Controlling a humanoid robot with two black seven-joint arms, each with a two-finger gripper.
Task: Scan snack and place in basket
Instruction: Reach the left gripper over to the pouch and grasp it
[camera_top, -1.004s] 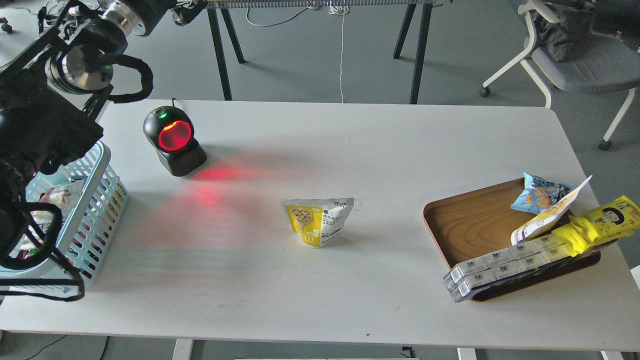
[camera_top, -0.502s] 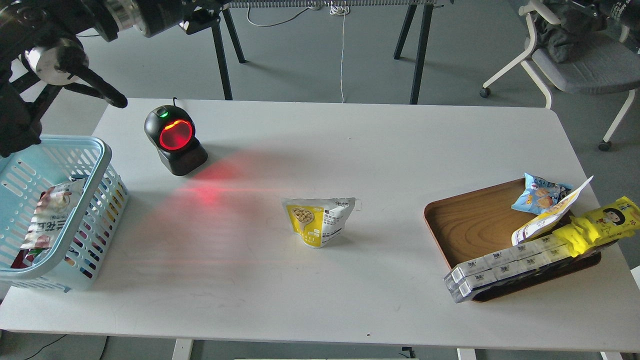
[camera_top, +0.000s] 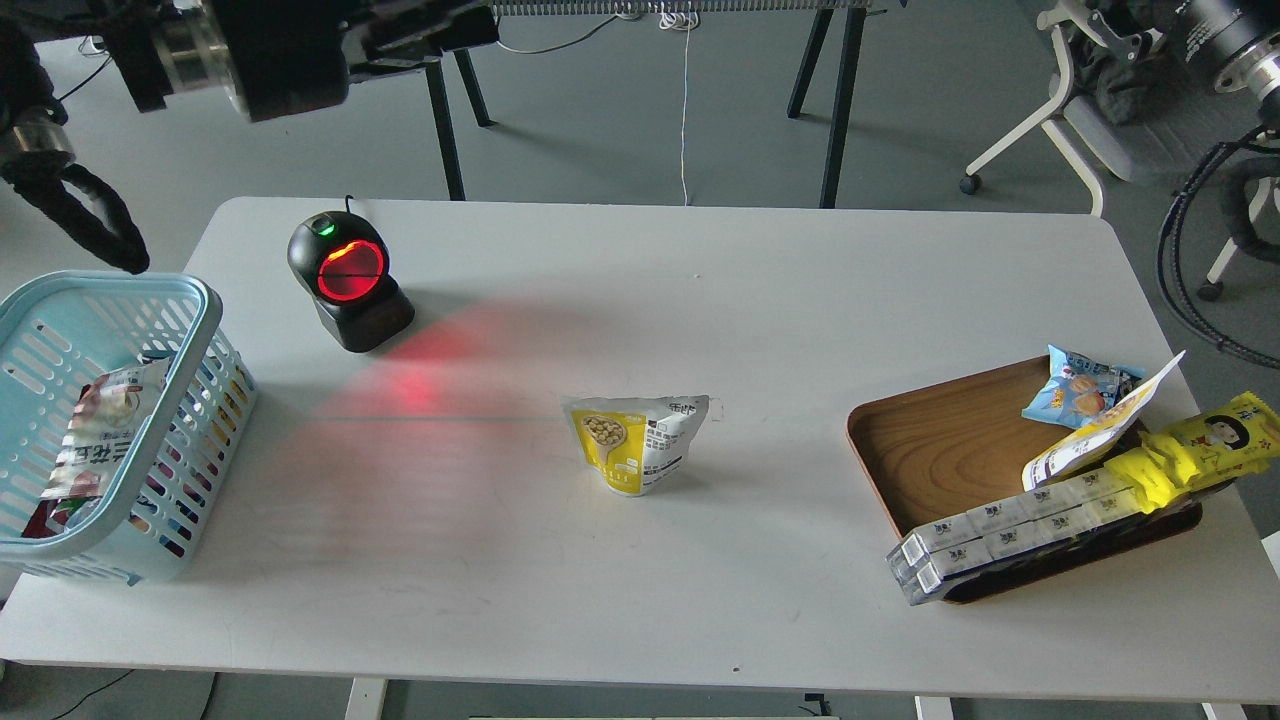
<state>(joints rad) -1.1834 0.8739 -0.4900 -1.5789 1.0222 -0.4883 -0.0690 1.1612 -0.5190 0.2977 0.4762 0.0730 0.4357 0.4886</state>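
Light blue slotted plastic basket cut off at the left edge, packets inside it partly hidden by its wall, left black gripper dark, fingers indistinct, right arm's end beyond the far right edge

A: How many pouches stand on the desk?

B: One pouch, near the middle. There is one desk.

A: Scanners?

B: One scanner, at the far left.

A: Baskets and trays?

B: One basket at the left edge, one tray at the right.

A: What lies in the tray?

B: One blue bag, one white-and-yellow packet, one yellow packet with a face, and two long white box strips, stacked.

A: And in the basket?

B: At least one packet; more may lie below, but I cannot count them.

A: Arms?

B: Two arms, one at each top corner. Beyond the desk, one chair.
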